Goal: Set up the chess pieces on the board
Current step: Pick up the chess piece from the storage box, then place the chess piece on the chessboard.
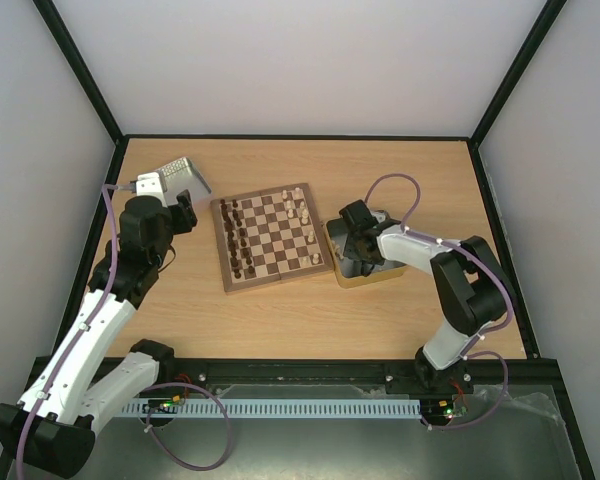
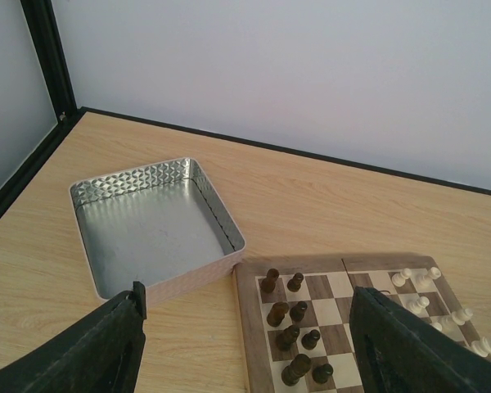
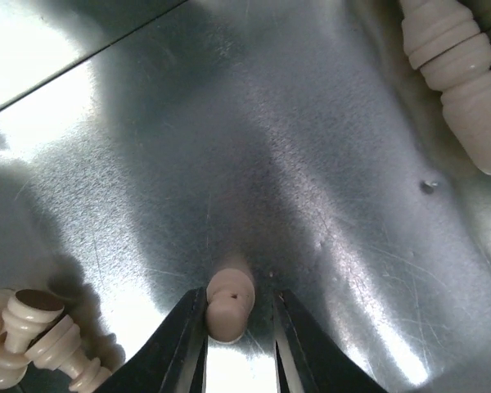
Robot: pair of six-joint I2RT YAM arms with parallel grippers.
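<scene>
Chess pieces (image 1: pixel 302 215) of cream wood are seen in two places. Some are stood along the 3 o'clock side of the board (image 1: pixel 272 240). Others are lying in the gold-rimmed tin (image 1: pixel 382 278), which is set on the tabletop (image 1: pixel 310 320) just beside the board's 3 o'clock edge. Dark pieces (image 1: pixel 236 240) are ranked in two columns along the board's 9 o'clock side.

The right pincer (image 3: pixel 237 304) is lowered into the gold-rimmed tin. Its fingers (image 3: pixel 176 348) are drawn close on either side of one cream piece (image 3: pixel 229 296) on the shiny floor. The finger at 9 o'clock of this piece is seen touching it. A sliver of metal is visible between the piece and the other finger, so whether the piece is truly clamped cannot be told. More cream pieces are seen on their sides at 2 o'clock and at 8 o'clock in the right wrist view.

The left pincer (image 2: pixel 250 296) is held above the tabletop by the board's 10 o'clock corner, with its fingers spread wide apart. A silver tin (image 2: pixel 159 173) is seen just beyond it, at 10 o'clock of the board, with one corner close to the board's border.
</scene>
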